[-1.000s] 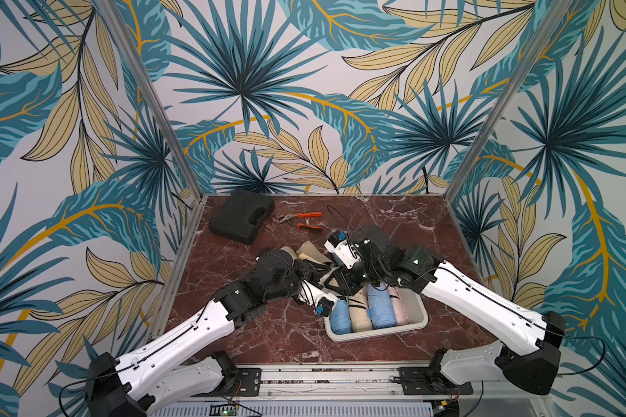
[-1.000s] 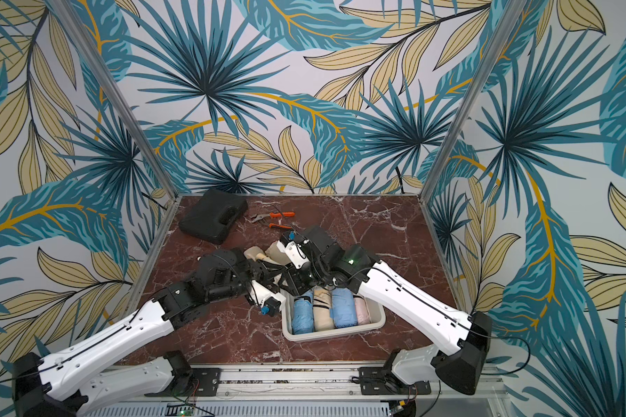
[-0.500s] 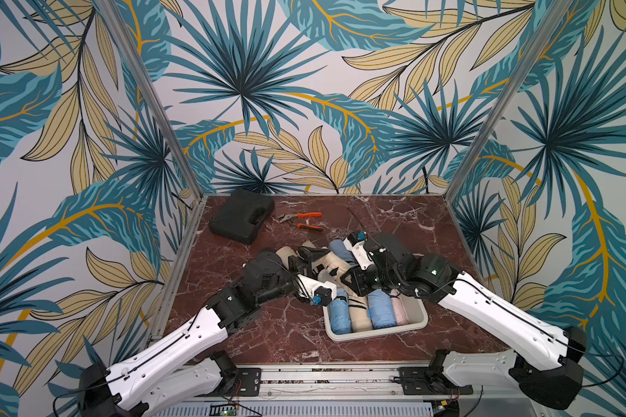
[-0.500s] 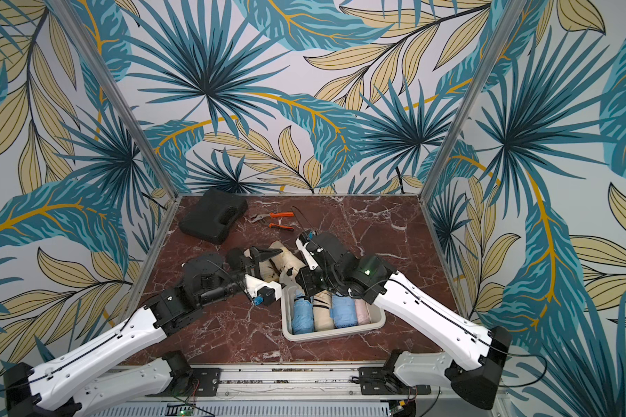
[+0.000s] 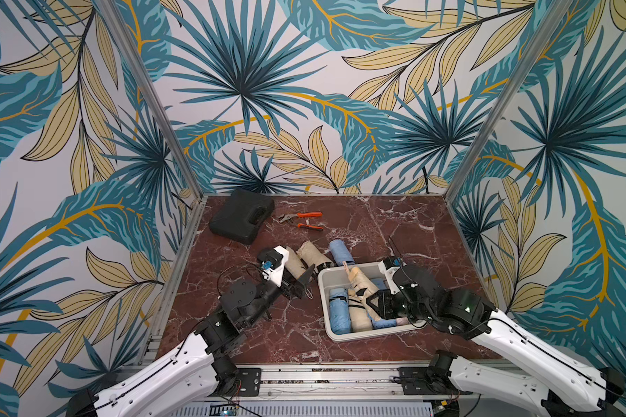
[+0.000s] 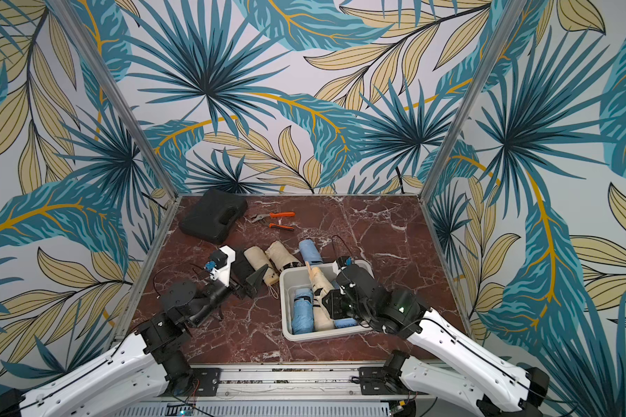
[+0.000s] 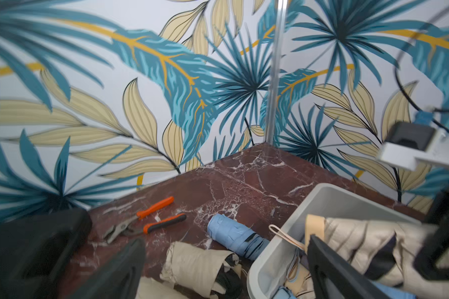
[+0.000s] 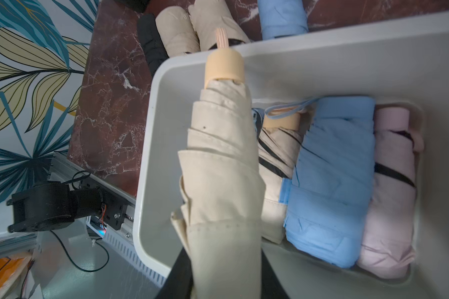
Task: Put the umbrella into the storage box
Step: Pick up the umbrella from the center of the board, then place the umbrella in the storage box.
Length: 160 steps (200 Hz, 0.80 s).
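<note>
The white storage box stands at the front right of the table with several folded umbrellas lying in it. My right gripper is shut on a beige umbrella. The umbrella hangs tilted over the box's left part, its handle cap above the far rim. My left gripper stands open just left of the box, over a beige umbrella on the table, holding nothing.
Two beige umbrellas and a blue one lie on the table just beyond the box. A black case and orange-handled pliers lie at the back left. Blue, pink and beige umbrellas fill the box's right part.
The left gripper has opened and drawn back to the left. The right gripper has closed on the beige umbrella and carried it toward the front over the box.
</note>
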Tool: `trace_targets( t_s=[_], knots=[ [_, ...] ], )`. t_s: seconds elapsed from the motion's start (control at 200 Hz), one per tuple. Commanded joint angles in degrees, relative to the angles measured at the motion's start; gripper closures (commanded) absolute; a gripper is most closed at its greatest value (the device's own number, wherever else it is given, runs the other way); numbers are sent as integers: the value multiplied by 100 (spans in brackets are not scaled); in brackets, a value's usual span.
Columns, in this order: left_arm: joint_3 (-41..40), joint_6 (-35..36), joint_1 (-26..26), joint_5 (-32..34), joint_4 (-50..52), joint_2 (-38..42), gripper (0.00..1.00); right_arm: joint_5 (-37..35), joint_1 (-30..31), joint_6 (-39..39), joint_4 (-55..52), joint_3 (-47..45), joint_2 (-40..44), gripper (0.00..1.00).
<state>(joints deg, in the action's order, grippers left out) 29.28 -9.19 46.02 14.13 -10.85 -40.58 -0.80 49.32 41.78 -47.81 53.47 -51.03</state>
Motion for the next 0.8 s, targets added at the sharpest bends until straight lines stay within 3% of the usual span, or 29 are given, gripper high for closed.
trace_targets(
  t_s=[0.0, 0.22, 0.446, 0.726, 0.796],
  knots=[
    [162, -2117, -141, 756, 805, -148, 0, 305, -1, 563, 734, -153, -170, 100],
    [904, -3574, -937, -213, 2352, -901, 0, 1055, 68, 1255, 1971, -321, -1010, 100],
    [756, -4448, -1456, -736, 2286, -1206, 0, 440, 94, 1974, 3089, -900, -1242, 100],
    [1036, -4782, -1761, -874, 2913, -1907, 0, -132, 267, 2992, 4101, -1610, -1428, 100],
    [1031, -4941, -1813, -892, 2847, -2115, 0, -263, 303, 3037, 4060, -1654, -1500, 83]
  ],
)
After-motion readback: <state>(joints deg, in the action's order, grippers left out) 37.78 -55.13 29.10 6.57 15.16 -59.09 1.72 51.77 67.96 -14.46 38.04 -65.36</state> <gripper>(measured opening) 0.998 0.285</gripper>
